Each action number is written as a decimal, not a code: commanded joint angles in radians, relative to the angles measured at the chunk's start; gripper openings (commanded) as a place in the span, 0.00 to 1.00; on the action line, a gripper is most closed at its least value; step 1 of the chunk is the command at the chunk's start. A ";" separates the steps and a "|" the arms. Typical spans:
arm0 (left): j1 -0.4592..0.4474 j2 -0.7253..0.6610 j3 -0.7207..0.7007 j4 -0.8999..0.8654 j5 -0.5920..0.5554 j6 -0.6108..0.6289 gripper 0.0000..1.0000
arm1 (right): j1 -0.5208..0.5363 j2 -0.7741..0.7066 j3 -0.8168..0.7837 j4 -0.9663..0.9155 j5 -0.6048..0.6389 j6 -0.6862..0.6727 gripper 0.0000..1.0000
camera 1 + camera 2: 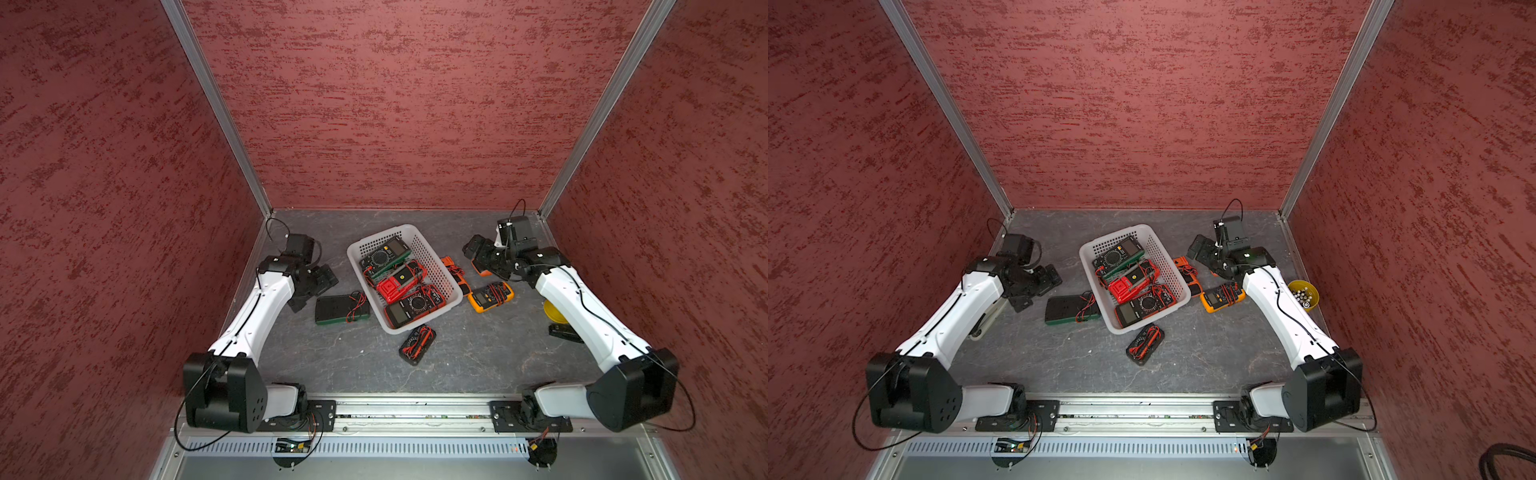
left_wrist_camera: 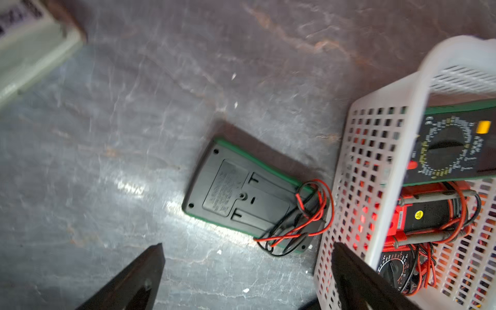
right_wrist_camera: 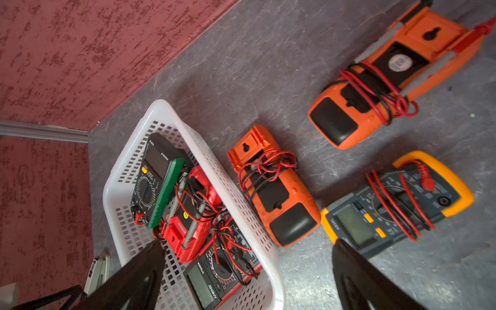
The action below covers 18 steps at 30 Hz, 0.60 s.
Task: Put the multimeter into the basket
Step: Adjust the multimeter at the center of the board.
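**Step in hand:** selection and approach for a further pickup. Nothing gripped.

**Tool state**
- Left gripper (image 2: pixel 248 247): jaws wide, empty, poised over the table (image 2: pixel 107 161), aimed toward the green meter (image 2: pixel 241 193).
- Right gripper (image 3: pixel 248 241): jaws wide, empty, raised beside the basket (image 3: pixel 241 214).

**Location of work**
- Green meter: face down on the table, just beside the basket wall, with leads (image 2: pixel 303 214) bunched at the end nearest that wall. Contact with the wall not determinable.
- Already inside the basket: three meters.
- Also outside:
  - black meter (image 1: pixel 417 345)
  - yellow meter (image 1: pixel 490 296)
  - orange meter (image 3: pixel 273 188)
  - second orange meter (image 3: pixel 389 80)

**Next move, as judged**
1. Lower onto the green meter.
2. Straddle its short width at the end away from the leads.
3. Keep the jaw nearest the basket clear of the wall.
4. Close, lift above the rim, and release over the three meters.

Likely faults: snagged leads, nudged basket.

**View differences**
- Left wrist view only: screw holes and battery cover on the green meter's back.
- Right wrist view only: full outline of the second orange meter, mostly hidden beneath the right gripper in both top views.
- In a top view: cup (image 1: pixel 1304 295) open to sight, small parts inside.
- In a top view: same cup (image 1: pixel 550 311) mostly behind the right arm (image 1: pixel 582 307).
- Top views only: black meter, both arms together.
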 commanded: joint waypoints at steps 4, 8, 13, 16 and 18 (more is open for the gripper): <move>0.034 -0.103 -0.154 0.075 0.083 -0.183 1.00 | 0.115 0.101 0.156 -0.024 0.019 -0.161 0.98; 0.033 -0.131 -0.242 0.107 0.113 -0.232 0.98 | 0.180 0.166 0.228 -0.028 0.021 -0.209 0.97; 0.028 -0.175 -0.316 0.115 0.127 -0.270 0.82 | 0.241 0.226 0.303 -0.031 0.024 -0.232 0.97; 0.025 -0.185 -0.326 0.086 0.115 -0.275 0.71 | 0.265 0.250 0.335 -0.044 0.032 -0.248 0.97; 0.023 -0.176 -0.327 0.071 0.111 -0.271 0.68 | 0.278 0.256 0.350 -0.049 0.037 -0.255 0.97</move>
